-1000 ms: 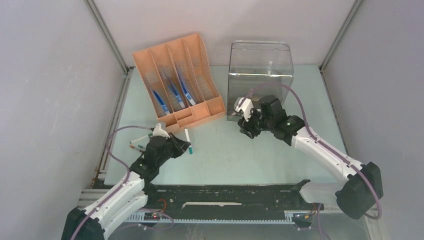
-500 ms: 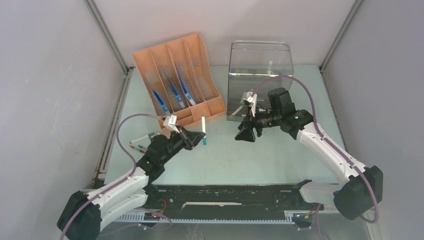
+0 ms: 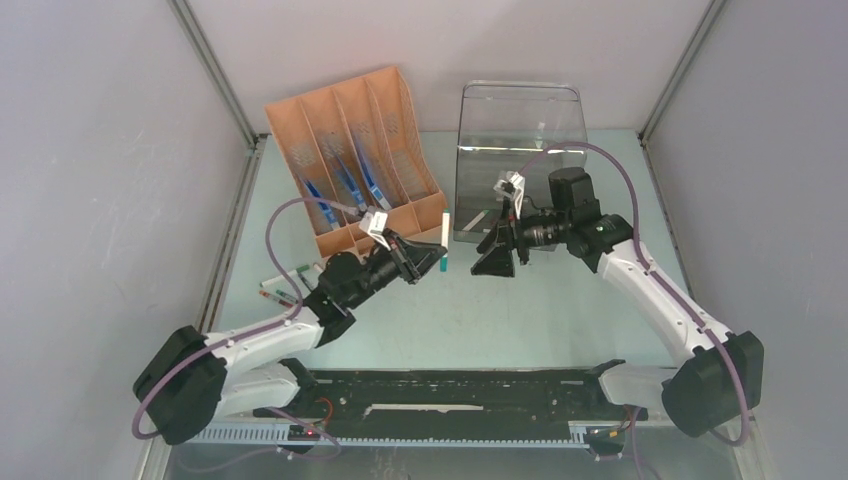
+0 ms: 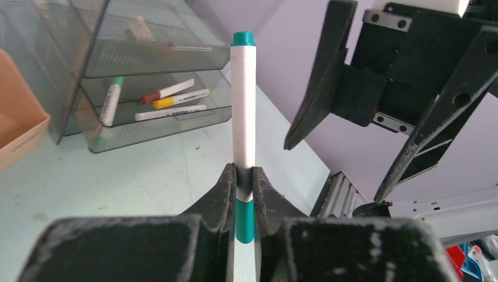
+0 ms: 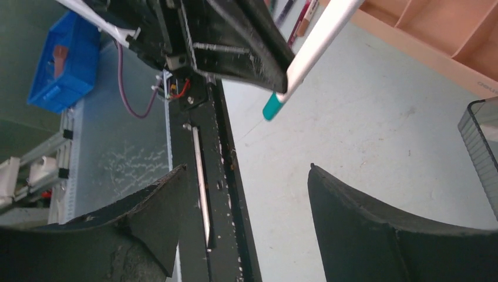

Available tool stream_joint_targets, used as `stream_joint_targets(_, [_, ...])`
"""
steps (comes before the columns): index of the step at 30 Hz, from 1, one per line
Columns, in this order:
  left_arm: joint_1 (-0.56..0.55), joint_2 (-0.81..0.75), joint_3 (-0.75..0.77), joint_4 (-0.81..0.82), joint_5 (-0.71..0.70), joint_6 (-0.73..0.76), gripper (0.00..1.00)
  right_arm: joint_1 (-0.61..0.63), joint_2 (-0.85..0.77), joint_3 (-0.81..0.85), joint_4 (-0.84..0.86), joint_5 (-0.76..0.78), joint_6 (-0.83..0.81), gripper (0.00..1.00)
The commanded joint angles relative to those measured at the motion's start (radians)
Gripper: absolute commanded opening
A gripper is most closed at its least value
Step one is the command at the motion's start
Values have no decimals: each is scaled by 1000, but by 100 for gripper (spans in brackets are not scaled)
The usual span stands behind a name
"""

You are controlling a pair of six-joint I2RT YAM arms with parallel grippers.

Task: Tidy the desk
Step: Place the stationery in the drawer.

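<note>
Centre frame, the left gripper [image 3: 425,252] clamps a white, teal-capped marker [image 3: 444,238] above the desk [image 3: 560,320]; the right gripper [image 3: 495,256] gapes wide opposite.

Overhead view of a pale green worktop [image 3: 560,310]. Near centre, the left fingers [image 3: 412,250] clamp a white marker [image 3: 443,238] with a teal tip. Just beside it at three o'clock, the right fingers [image 3: 493,262] are spread and empty. An orange file organiser [image 3: 355,165] sits at eleven o'clock, a smoky clear box [image 3: 520,150] at one, and loose pens [image 3: 280,288] at nine.
</note>
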Motion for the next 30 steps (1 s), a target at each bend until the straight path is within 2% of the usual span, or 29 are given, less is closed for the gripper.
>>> stream_joint_targets(1, [-44,60,76,111,18,41,0,-20,-10,4,131,-25,150,81])
stream_joint_targets(9, [-99,136,113,155,13,32,0,-59,-5,-38,245,109,310,78])
stream_joint_targets(15, [-122,185,138,180,23,21,0,-99,-2,-84,343,48,406,75])
stream_joint_targets(20, [-131,216,166,188,40,17,0,-100,6,-107,392,0,434,72])
stream_joint_targets(30, [-149,250,195,189,57,17,0,-106,18,-118,413,-3,442,66])
